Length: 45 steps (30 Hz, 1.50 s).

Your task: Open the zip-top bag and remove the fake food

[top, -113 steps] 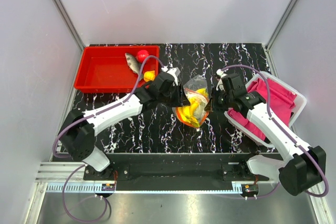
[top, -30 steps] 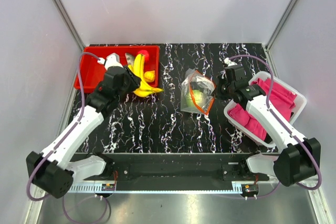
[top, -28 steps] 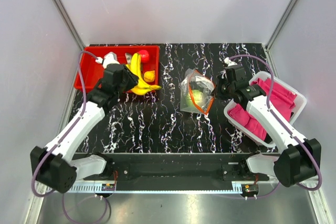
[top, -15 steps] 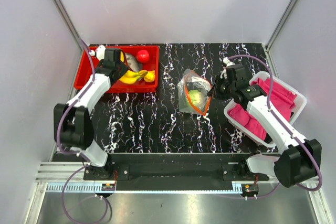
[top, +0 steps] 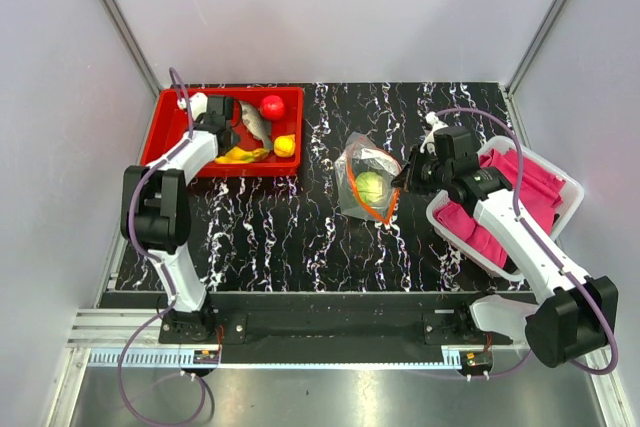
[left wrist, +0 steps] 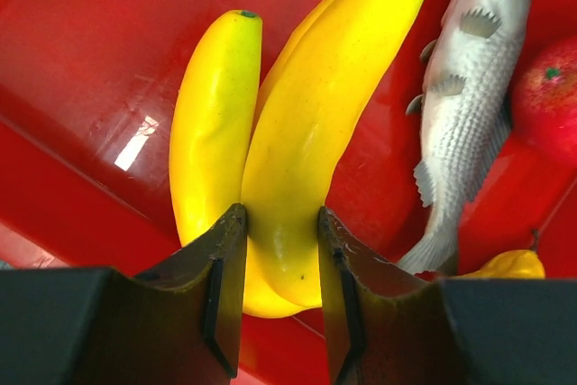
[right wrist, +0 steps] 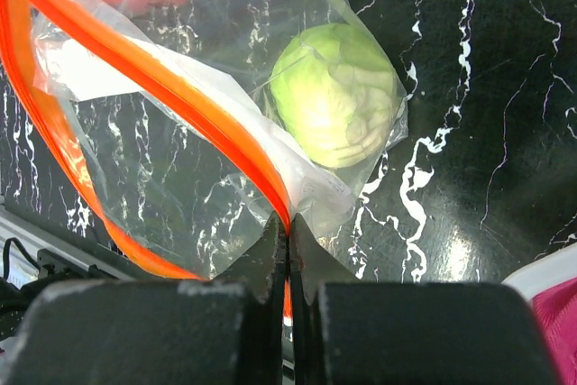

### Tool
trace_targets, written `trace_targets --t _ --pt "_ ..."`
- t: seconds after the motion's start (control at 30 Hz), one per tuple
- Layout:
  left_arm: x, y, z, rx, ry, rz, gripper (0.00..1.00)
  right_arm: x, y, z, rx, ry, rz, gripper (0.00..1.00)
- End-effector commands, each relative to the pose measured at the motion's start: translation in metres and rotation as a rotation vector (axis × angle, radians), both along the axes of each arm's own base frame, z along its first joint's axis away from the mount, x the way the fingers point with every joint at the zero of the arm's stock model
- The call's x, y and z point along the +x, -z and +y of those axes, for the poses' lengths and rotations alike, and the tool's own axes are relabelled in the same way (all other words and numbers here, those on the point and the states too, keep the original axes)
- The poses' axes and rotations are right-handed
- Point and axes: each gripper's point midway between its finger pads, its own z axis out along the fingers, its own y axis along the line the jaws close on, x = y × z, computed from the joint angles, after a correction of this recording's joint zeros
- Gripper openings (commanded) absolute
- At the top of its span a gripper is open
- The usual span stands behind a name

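Note:
The clear zip-top bag (top: 362, 185) lies mid-table with its mouth open, and a green fake food piece (top: 371, 187) is inside it. My right gripper (top: 404, 178) is shut on the bag's orange-red zip strip (right wrist: 180, 101), next to the green piece (right wrist: 338, 92). My left gripper (top: 216, 133) is low inside the red tray (top: 180, 142), shut on the yellow banana bunch (left wrist: 297, 132). The grey fish (left wrist: 464, 105), red fruit (left wrist: 550, 96) and small yellow-orange fruit (left wrist: 509, 265) lie beside it in the tray.
A white bin (top: 574, 190) of pink cloth (top: 520, 192) stands at the right, under my right arm. The red tray fills the back-left corner of the black marbled table (top: 280, 227). Enclosure walls stand around the table.
My left arm has swung left and back, carrying the banana bunch from the bag down into the tray. The right gripper kept its hold, and the bag shifted slightly.

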Motion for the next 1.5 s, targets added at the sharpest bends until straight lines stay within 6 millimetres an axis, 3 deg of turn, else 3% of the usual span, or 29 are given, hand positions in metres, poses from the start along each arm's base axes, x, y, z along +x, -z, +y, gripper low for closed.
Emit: trace_targets --t 0.0,0.03,0.07,0.1,0.17,0.23,0.27,0.33,0.37,0.4,0.43,0.47,0.5,0.53,0.57,0.63,0.67,0.7,0.77,0.8,0.9,1.07,1.17,1.33,1.47 --pt "0.027 -0.018 0.006 0.016 0.025 -0.059 0.00 -0.001 -0.013 0.002 0.031 -0.010 -0.042 0.00" --pt "0.028 -0.018 0.004 -0.011 0.044 -0.056 0.09 0.000 -0.014 0.002 0.030 -0.011 -0.044 0.00" --pt "0.029 -0.018 0.002 -0.018 0.051 -0.053 0.32 0.000 -0.013 0.001 0.028 -0.007 -0.043 0.00" --pt "0.027 -0.022 0.003 -0.020 0.050 -0.061 0.48 0.000 -0.014 0.001 0.028 -0.007 -0.046 0.00" --pt "0.024 -0.030 0.002 -0.032 0.043 -0.080 0.67 0.001 -0.011 0.002 0.026 -0.010 -0.036 0.00" --pt "0.018 -0.045 -0.003 -0.052 0.046 -0.098 0.74 0.001 -0.010 0.004 0.034 -0.013 -0.025 0.00" --pt "0.014 -0.061 -0.005 -0.052 0.046 -0.124 0.91 0.000 -0.008 0.005 0.036 -0.018 -0.014 0.00" --pt "0.002 -0.072 -0.012 -0.033 0.042 -0.134 0.99 0.000 -0.009 0.007 0.044 -0.021 -0.011 0.00" --pt "-0.005 -0.093 -0.016 -0.034 0.048 -0.174 0.99 0.000 -0.008 0.008 0.048 -0.027 -0.007 0.00" --pt "-0.014 -0.095 -0.021 -0.035 0.060 -0.176 0.99 -0.001 -0.010 0.009 0.052 -0.032 -0.009 0.00" --pt "-0.020 -0.102 -0.038 -0.064 0.107 -0.194 0.99 -0.002 -0.011 0.009 0.054 -0.032 -0.009 0.00" --pt "-0.030 -0.125 -0.049 -0.086 0.143 -0.248 0.97 -0.003 -0.012 0.010 0.062 -0.042 -0.009 0.00" --pt "-0.038 -0.125 -0.061 -0.097 0.183 -0.261 0.94 -0.004 -0.014 0.012 0.067 -0.050 -0.009 0.00" --pt "-0.049 -0.132 -0.090 -0.110 0.275 -0.279 0.93 -0.006 -0.015 0.014 0.076 -0.056 -0.007 0.00" --pt "-0.062 -0.153 -0.104 -0.122 0.336 -0.334 0.91 -0.007 -0.017 0.015 0.085 -0.065 -0.006 0.00" --pt "-0.087 -0.156 -0.154 -0.189 0.524 -0.369 0.82 -0.011 -0.021 0.018 0.095 -0.077 -0.007 0.00" --pt "-0.103 -0.161 -0.167 -0.220 0.585 -0.391 0.79 -0.011 -0.022 0.020 0.098 -0.083 -0.007 0.00" --pt "-0.120 -0.171 -0.198 -0.266 0.694 -0.426 0.75 -0.013 -0.022 0.021 0.098 -0.088 -0.005 0.00" --pt "-0.147 -0.184 -0.224 -0.271 0.826 -0.486 0.69 -0.014 -0.025 0.024 0.110 -0.096 -0.001 0.00" --pt "-0.168 -0.193 -0.251 -0.293 0.927 -0.521 0.67 -0.015 -0.027 0.027 0.117 -0.102 0.000 0.00" --pt "-0.209 -0.207 -0.290 -0.317 1.094 -0.579 0.59 -0.019 -0.032 0.036 0.147 -0.124 0.013 0.00" --pt "-0.248 -0.199 -0.332 -0.307 1.270 -0.571 0.43 -0.025 -0.054 0.051 0.210 -0.165 0.002 0.00" --pt "-0.255 -0.193 -0.349 -0.296 1.305 -0.551 0.36 -0.028 -0.069 0.053 0.235 -0.175 -0.019 0.00" --pt "-0.249 -0.192 -0.364 -0.269 1.287 -0.537 0.28 -0.038 -0.078 0.061 0.294 -0.214 0.009 0.00" --pt "-0.240 -0.179 -0.357 -0.237 1.210 -0.483 0.22 -0.042 -0.067 0.061 0.293 -0.210 0.035 0.00"
